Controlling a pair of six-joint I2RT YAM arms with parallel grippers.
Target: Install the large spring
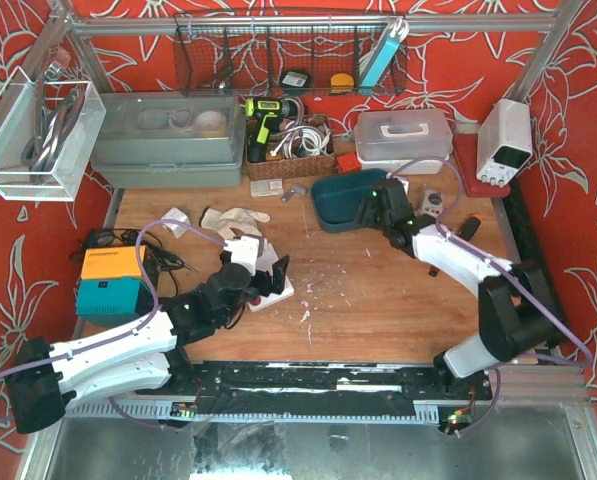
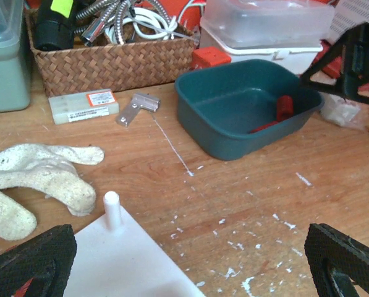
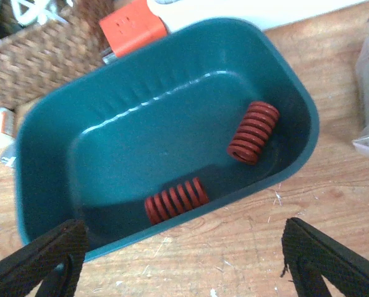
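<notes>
Two red springs lie in the teal bin point(image 3: 141, 142): the fatter spring point(image 3: 253, 132) by one end wall, the thinner spring point(image 3: 175, 200) against a long wall. Right gripper point(image 3: 184, 263) wide apart, empty, at the bin's edge. Left gripper point(image 2: 187, 266) wide apart, empty, over a white base point(image 2: 135, 260) with an upright peg point(image 2: 112, 206).

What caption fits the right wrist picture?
Open right gripper hovers over a teal plastic tub holding two red coil springs.

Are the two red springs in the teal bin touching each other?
Apart. The right wrist view shows bare bin floor between the upper spring and the lower spring.
</notes>
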